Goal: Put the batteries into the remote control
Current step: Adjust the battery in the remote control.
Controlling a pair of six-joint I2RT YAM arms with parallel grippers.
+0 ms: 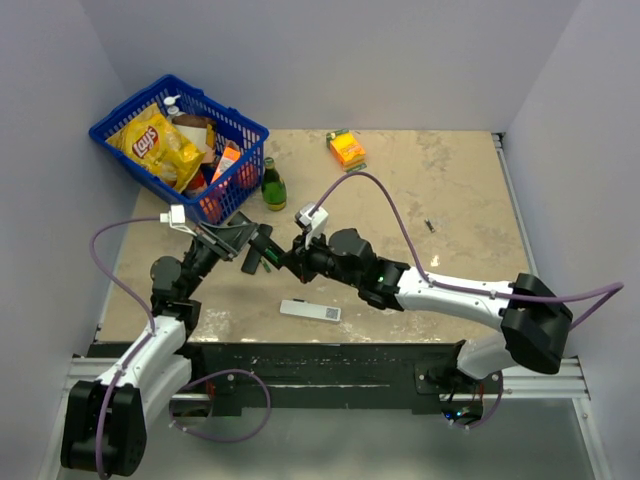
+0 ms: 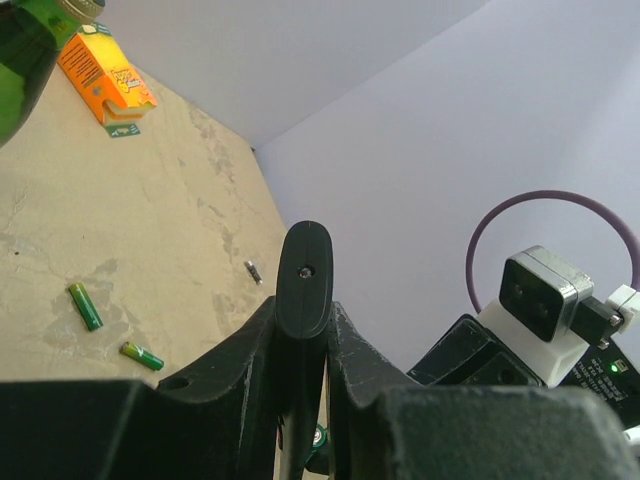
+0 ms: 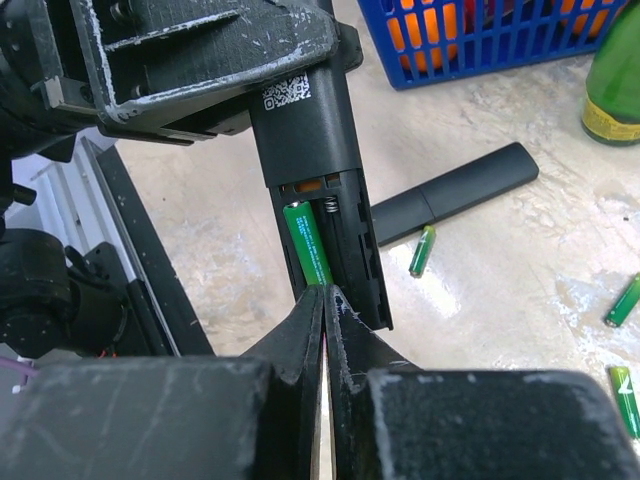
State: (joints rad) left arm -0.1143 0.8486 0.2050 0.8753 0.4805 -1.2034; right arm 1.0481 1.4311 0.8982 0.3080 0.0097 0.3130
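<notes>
We see our left jaws clamped on the remote control (image 3: 310, 140), held above the worktop (image 3: 480, 300); our right jaws, pressed together, touch a battery (image 3: 311, 243) seated in its open compartment.

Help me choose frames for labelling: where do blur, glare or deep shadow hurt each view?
Top external: even, soft light, faint shadows, no harsh glare on the table. Left wrist: the remote control is crisp, the green bottle at the corner blurred, the left fingers almost black. Right wrist: the battery in the compartment is sharp; the right fingers below are soft and dark.
</notes>
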